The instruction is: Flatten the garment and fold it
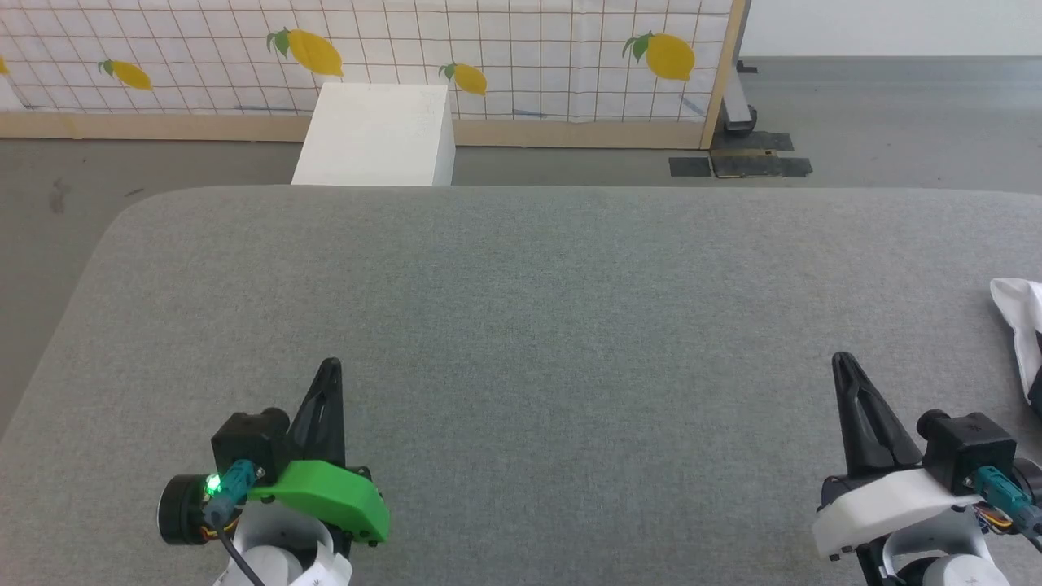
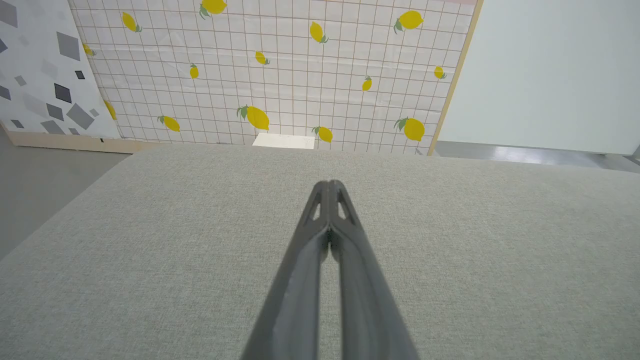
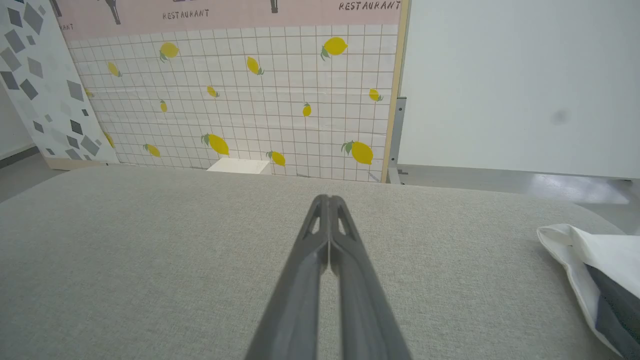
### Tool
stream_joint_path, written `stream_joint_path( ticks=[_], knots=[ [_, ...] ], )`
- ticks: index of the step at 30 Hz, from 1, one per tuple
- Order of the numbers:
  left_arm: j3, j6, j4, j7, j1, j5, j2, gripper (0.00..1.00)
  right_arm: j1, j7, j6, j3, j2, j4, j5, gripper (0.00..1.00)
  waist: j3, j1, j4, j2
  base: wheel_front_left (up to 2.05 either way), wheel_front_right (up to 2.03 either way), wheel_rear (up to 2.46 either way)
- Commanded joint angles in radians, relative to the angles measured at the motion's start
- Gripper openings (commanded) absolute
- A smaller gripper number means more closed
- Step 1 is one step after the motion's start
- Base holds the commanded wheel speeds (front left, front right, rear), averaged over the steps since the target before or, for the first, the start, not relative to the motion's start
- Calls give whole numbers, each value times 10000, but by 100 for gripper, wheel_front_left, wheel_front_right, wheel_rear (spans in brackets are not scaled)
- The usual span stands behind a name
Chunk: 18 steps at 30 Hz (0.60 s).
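Not started: garment point(image 1: 1017, 313) bunched at bench point(image 1: 521, 325) right edge, untouched; left end effector point(image 1: 330, 366) and right end effector point(image 1: 842, 360) both clenched empty; flattening and folding all left.

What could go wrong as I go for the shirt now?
1. The garment sits bunched far right, cut off by the head view's edge; a reach there may pinch several layers.
2. The right gripper is shut; unopened, it would likely shove the cloth toward the edge of the table.

garment point(image 1: 1022, 325) cut off at right edge
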Motion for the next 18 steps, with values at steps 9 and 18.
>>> stream_joint_path(
  ticks=[9, 18],
  knots=[
    [109, 89, -232, 212, 204, 306, -31, 0, -121, 182, -10, 110, 20, -60, -164, 0, -32, 0, 19, 44, 0, 0, 0],
    [183, 130, -391, 391, 273, 505, -35, 0, -137, 304, -11, 181, 22, -70, -253, 0, -62, 0, 36, 49, 0, 0, 0]
  ],
)
